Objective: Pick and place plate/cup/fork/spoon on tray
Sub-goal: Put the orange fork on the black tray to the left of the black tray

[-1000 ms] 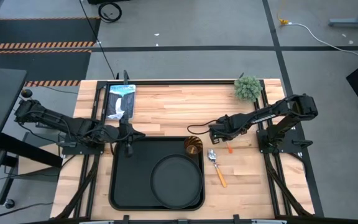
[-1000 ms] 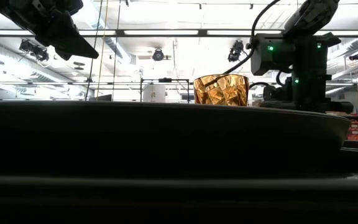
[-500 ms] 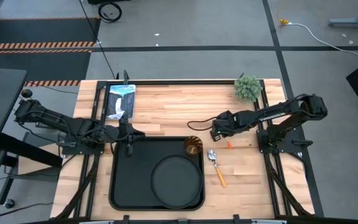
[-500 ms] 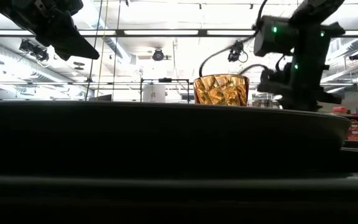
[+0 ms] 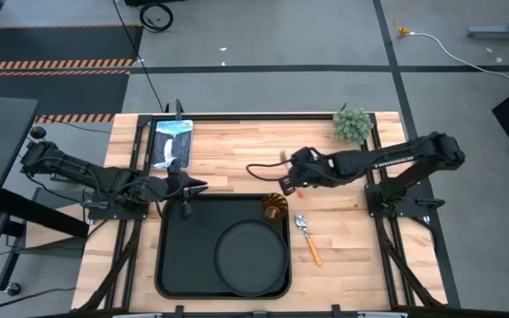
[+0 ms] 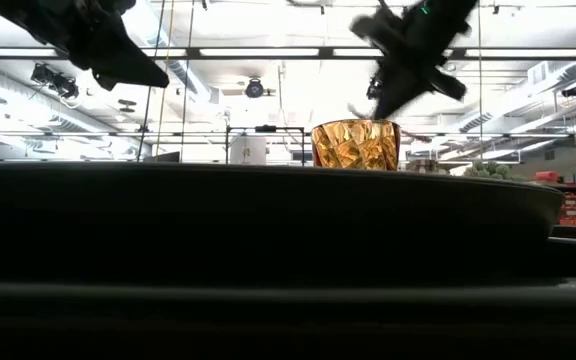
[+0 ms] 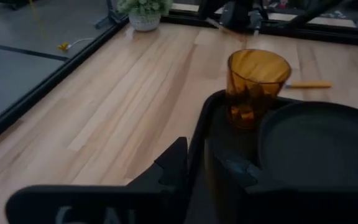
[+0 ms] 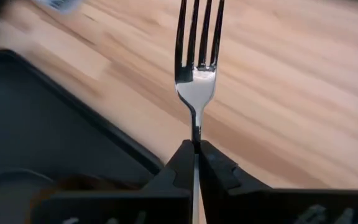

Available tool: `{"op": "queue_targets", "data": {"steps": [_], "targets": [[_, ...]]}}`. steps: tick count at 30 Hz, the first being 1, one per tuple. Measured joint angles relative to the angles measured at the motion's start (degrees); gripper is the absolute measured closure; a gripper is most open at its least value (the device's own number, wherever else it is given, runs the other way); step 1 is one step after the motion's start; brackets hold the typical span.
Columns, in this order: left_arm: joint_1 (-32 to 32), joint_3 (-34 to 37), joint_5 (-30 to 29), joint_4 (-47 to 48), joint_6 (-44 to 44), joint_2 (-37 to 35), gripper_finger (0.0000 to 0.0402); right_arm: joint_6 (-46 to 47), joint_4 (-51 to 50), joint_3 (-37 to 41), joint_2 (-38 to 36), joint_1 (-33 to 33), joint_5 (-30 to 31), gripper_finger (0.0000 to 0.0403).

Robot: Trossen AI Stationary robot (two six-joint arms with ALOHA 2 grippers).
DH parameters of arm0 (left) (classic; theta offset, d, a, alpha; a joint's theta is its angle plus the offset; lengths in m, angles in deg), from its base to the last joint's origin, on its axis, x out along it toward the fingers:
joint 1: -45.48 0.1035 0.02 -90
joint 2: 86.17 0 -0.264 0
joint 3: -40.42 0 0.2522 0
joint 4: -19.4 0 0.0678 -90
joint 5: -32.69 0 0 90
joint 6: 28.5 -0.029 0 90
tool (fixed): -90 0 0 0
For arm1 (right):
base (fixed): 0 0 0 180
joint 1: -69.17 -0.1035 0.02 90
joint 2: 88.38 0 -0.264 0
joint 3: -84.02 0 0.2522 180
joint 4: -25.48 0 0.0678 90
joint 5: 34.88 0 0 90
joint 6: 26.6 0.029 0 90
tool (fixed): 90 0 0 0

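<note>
High view: right gripper (image 5: 287, 180) over bare wood just beyond tray (image 5: 168, 265) far rim, near cup (image 5: 275, 208). Plate (image 5: 252, 258) and cup already on tray; spoon (image 5: 307, 236) on wood beside tray.

Low view: right arm above cup (image 6: 356, 145). Risk: descent could clip the cup, tip it.

Left wrist view: left gripper (image 7: 205, 167) waits at tray far-left corner, fingers apart, empty.

Right wrist view: fingers clamped on fork (image 8: 196, 68) at the neck; long axis straight out from gripper, tines leading. Thin pinch, so fork could pivot or slip, landing on tray rim.
</note>
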Motion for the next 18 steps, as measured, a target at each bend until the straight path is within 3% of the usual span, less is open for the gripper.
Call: {"op": "queue_targets", "data": {"steps": [11, 18], "targets": [[-0.1, 0.0, 1.2, 0.6, 0.4, 0.0, 0.0327, -11.4, 0.1, -21.8, 13.2, -2.0, 4.2, 0.0391], [-0.1, 0.0, 1.9, -5.7, 1.7, 1.5, 0.0294, -20.5, 10.3, -28.6, 20.4, -2.7, 5.6, 0.0389]]}}
